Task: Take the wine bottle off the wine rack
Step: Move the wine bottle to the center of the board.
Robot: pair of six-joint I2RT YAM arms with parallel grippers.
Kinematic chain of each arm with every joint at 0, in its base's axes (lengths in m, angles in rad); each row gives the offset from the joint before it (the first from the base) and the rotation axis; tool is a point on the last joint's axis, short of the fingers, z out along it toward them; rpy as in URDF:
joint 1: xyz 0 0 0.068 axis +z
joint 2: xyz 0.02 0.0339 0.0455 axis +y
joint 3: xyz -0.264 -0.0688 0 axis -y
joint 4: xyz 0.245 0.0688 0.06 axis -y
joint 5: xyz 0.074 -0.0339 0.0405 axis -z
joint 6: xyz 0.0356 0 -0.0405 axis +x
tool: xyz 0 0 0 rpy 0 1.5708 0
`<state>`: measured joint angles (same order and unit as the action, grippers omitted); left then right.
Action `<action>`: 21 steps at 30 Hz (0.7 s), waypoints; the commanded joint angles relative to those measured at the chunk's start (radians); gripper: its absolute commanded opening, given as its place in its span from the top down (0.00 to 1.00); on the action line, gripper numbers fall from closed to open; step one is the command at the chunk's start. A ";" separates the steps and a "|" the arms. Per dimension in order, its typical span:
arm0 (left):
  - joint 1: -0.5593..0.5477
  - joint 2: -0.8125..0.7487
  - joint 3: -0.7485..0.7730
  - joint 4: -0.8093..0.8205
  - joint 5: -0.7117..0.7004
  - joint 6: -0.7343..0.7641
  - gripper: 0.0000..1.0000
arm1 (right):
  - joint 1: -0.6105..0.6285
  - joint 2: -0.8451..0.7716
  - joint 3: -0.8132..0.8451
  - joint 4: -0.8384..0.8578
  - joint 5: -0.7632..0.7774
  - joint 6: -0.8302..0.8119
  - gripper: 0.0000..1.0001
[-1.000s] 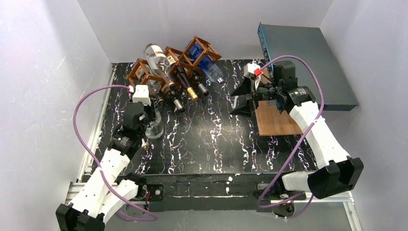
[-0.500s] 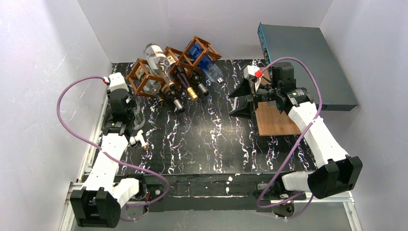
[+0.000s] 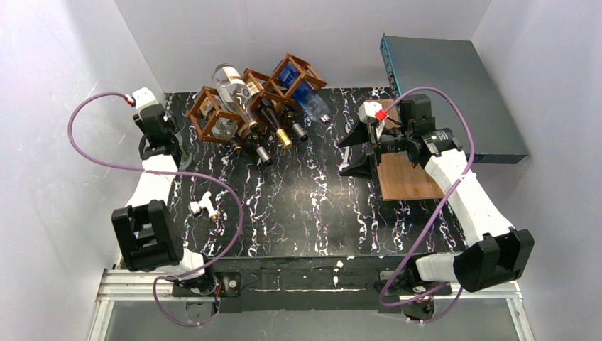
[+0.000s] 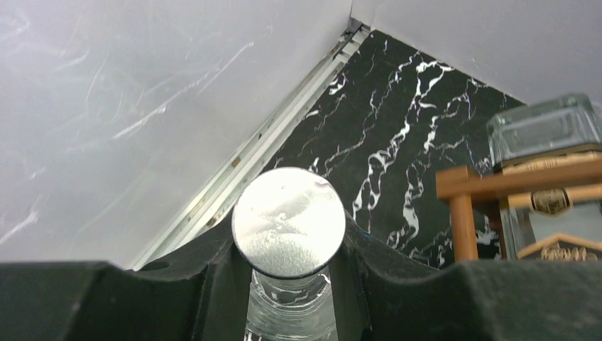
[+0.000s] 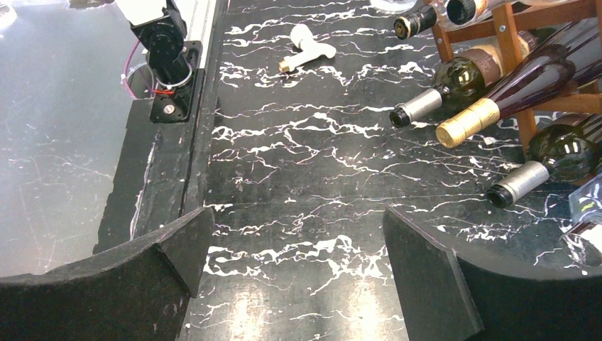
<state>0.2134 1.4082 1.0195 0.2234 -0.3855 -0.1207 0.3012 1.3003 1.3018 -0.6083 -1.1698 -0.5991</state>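
My left gripper (image 4: 287, 243) is shut on the neck of a clear glass wine bottle (image 4: 288, 213) with a round silver cap. It holds the bottle off the wine rack, by the table's far left edge. From above, the left gripper (image 3: 162, 138) covers most of that bottle. The wine rack (image 3: 206, 106), a reddish-brown lattice, stands at the back with several bottles in its cells. One rack post (image 4: 461, 227) shows to the right in the left wrist view. My right gripper (image 3: 355, 153) hangs open and empty over the table's right middle (image 5: 294, 256), facing the rack (image 5: 507, 28).
A flat wooden board (image 3: 405, 177) lies under the right arm, with a teal-grey box (image 3: 454, 85) behind it. A small white piece (image 3: 202, 206) lies on the marble top near the left arm. Bottle necks (image 5: 419, 106) stick out of the rack's front.
My left arm has swung from in front of the rack's left end to the far left edge, carrying the clear bottle. The right gripper has barely shifted.
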 commanded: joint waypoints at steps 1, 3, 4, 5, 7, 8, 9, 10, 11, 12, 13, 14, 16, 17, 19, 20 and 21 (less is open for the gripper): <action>0.012 0.041 0.180 0.244 0.032 0.025 1.00 | 0.005 0.013 0.051 -0.049 -0.026 -0.064 0.02; 0.014 0.083 0.212 0.247 0.043 0.031 1.00 | 0.007 0.019 0.053 -0.059 -0.024 -0.075 0.02; 0.015 0.099 0.222 0.248 0.043 0.031 1.00 | 0.007 0.022 0.055 -0.064 -0.022 -0.080 0.02; 0.017 0.116 0.232 0.249 0.044 0.026 1.00 | 0.008 0.026 0.056 -0.071 -0.020 -0.086 0.02; 0.023 0.144 0.243 0.249 0.054 0.017 1.00 | 0.007 0.030 0.060 -0.082 -0.017 -0.098 0.01; 0.025 0.156 0.249 0.249 0.057 0.013 0.98 | 0.007 0.032 0.060 -0.087 -0.017 -0.103 0.02; 0.027 0.165 0.250 0.248 0.057 0.009 0.95 | 0.007 0.035 0.060 -0.091 -0.016 -0.106 0.02; 0.027 0.173 0.249 0.249 0.050 0.004 0.90 | 0.007 0.037 0.060 -0.092 -0.016 -0.107 0.02; 0.029 0.178 0.247 0.248 0.046 -0.005 0.87 | 0.007 0.039 0.058 -0.092 -0.015 -0.107 0.02; 0.030 0.180 0.242 0.250 0.047 -0.009 0.82 | 0.008 0.041 0.057 -0.092 -0.016 -0.109 0.02; 0.030 0.181 0.239 0.249 0.050 -0.011 0.77 | 0.007 0.043 0.056 -0.092 -0.014 -0.111 0.02; 0.030 0.180 0.233 0.249 0.052 -0.011 0.71 | 0.008 0.045 0.055 -0.092 -0.013 -0.112 0.02; 0.031 0.177 0.224 0.248 0.053 -0.010 0.60 | 0.008 0.047 0.053 -0.092 -0.012 -0.114 0.02; 0.031 0.175 0.215 0.248 0.055 -0.010 0.54 | 0.009 0.048 0.051 -0.092 -0.012 -0.113 0.02; 0.031 0.167 0.204 0.246 0.059 -0.007 0.44 | 0.009 0.048 0.048 -0.090 -0.012 -0.114 0.02; 0.031 0.161 0.196 0.247 0.060 -0.009 0.40 | 0.008 0.048 0.047 -0.088 -0.011 -0.114 0.02; 0.033 0.153 0.187 0.245 0.061 -0.012 0.35 | 0.009 0.047 0.045 -0.087 -0.011 -0.114 0.02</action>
<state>0.2371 1.6459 1.1885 0.3756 -0.3099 -0.1234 0.3042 1.3426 1.3148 -0.6937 -1.1698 -0.6930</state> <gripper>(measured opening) 0.578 0.983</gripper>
